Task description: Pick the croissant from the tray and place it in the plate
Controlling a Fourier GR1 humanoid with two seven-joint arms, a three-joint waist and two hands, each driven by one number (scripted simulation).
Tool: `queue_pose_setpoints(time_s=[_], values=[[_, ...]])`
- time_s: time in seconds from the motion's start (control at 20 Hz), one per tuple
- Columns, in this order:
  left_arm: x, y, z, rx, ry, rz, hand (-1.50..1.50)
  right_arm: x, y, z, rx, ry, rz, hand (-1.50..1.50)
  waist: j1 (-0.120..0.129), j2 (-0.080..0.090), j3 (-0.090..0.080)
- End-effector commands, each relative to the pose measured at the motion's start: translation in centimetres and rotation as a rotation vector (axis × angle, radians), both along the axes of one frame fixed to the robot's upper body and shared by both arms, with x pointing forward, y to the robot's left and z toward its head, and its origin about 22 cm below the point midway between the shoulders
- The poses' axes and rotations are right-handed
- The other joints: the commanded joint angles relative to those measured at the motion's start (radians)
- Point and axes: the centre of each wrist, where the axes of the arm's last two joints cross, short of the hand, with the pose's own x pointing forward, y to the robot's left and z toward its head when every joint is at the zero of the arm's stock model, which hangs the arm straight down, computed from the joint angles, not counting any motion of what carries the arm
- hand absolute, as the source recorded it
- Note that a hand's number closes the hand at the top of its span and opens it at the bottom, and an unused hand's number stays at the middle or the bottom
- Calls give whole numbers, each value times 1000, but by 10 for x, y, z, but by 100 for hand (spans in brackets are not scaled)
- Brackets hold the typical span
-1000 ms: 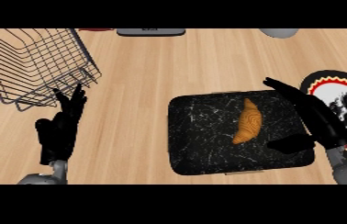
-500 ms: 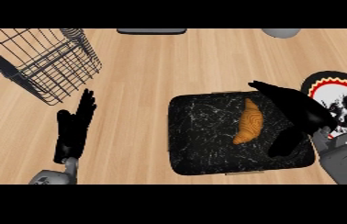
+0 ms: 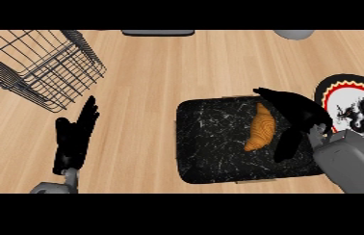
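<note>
Right hand [image 3: 302, 114] has shifted left over the tray [image 3: 213, 147], open and empty, croissant [image 3: 259, 128] just left of it, long axis near-far, plate [image 3: 332, 92] right, left hand [image 3: 74, 140] far off.

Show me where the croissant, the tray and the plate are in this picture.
croissant [image 3: 259, 128]: head view, the middle of its body.
tray [image 3: 210, 142]: head view, bare dark surface to the left of the croissant.
plate [image 3: 331, 87]: head view, its upper left rim.
</note>
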Motion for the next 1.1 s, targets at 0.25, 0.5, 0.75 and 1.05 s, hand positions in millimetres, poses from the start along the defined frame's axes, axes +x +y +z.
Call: queue_pose_setpoints(time_s=[0.25,0.5,0.75,1.05], values=[[5,16,11,8,-4,-5,0,5,4,-7,-12,33,17,-150,-4,-1,0],[0,-1,-4,1,2,-21,0,1,-1,-24,-10,28,4,-150,-4,-1,0],[5,-9,1,19,-3,-2,0,-6,12,-49,-16,60,10,-150,-4,-1,0],[0,5,-1,3,-1,-2,0,10,9,-53,-61,44,70,150,-2,0,0]])
